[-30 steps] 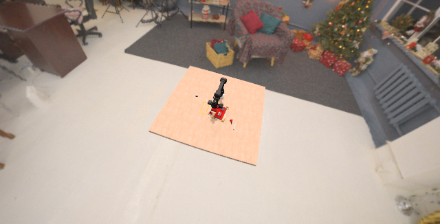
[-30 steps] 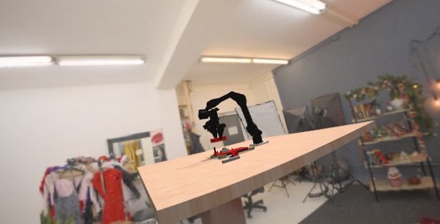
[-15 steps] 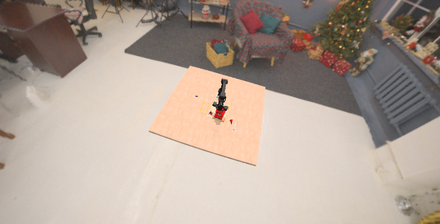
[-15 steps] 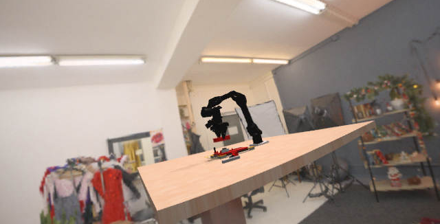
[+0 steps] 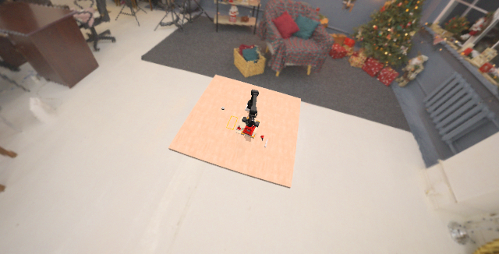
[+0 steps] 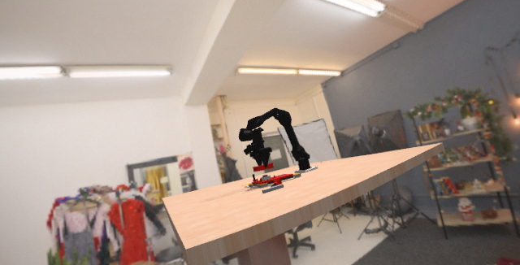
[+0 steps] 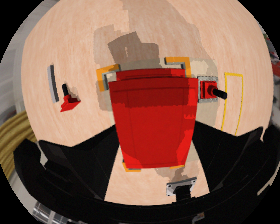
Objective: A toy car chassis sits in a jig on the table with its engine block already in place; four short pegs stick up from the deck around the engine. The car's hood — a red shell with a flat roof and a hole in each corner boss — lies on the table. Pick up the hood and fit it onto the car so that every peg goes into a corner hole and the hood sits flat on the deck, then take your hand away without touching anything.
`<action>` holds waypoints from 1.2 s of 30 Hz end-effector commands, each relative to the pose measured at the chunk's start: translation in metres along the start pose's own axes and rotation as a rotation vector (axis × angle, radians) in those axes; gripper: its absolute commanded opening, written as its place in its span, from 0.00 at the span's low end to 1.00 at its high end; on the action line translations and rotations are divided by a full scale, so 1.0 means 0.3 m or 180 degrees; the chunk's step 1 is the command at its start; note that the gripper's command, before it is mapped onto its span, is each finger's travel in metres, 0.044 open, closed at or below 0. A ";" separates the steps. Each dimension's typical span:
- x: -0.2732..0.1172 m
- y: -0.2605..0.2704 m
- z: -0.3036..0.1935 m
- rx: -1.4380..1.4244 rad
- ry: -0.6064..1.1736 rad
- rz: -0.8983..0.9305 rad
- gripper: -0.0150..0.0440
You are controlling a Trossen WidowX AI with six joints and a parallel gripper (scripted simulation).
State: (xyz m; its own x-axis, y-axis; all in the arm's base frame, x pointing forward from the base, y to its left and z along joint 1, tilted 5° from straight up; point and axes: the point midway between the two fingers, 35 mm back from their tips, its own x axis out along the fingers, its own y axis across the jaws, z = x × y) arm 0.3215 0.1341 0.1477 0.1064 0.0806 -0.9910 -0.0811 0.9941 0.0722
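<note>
The red flat-roofed hood (image 6: 263,167) (image 7: 155,122) is gripped by the black parallel-jaw gripper (image 6: 263,165) (image 7: 155,125) — pegs, hidden beneath, could be missed through misalignment.
</note>
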 end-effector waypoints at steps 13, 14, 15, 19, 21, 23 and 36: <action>0.108 -0.003 -0.004 0.0015 0.0027 -0.0021 0.25; 0.108 -0.003 -0.004 0.0015 0.0027 -0.0021 0.25; 0.108 -0.002 -0.004 0.0015 0.0027 -0.0021 0.25; 0.108 0.002 -0.002 0.0015 0.0027 -0.0021 0.25; 0.108 0.002 -0.002 0.0015 0.0027 -0.0021 0.25; 0.108 0.002 -0.002 0.0015 0.0027 -0.0021 0.25; 0.109 -0.001 0.000 0.0015 0.0027 -0.0021 0.25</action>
State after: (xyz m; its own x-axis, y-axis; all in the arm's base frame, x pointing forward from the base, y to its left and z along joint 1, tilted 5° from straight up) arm 0.3243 0.1369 0.1156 0.0957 0.0767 -0.9925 -0.0782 0.9945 0.0693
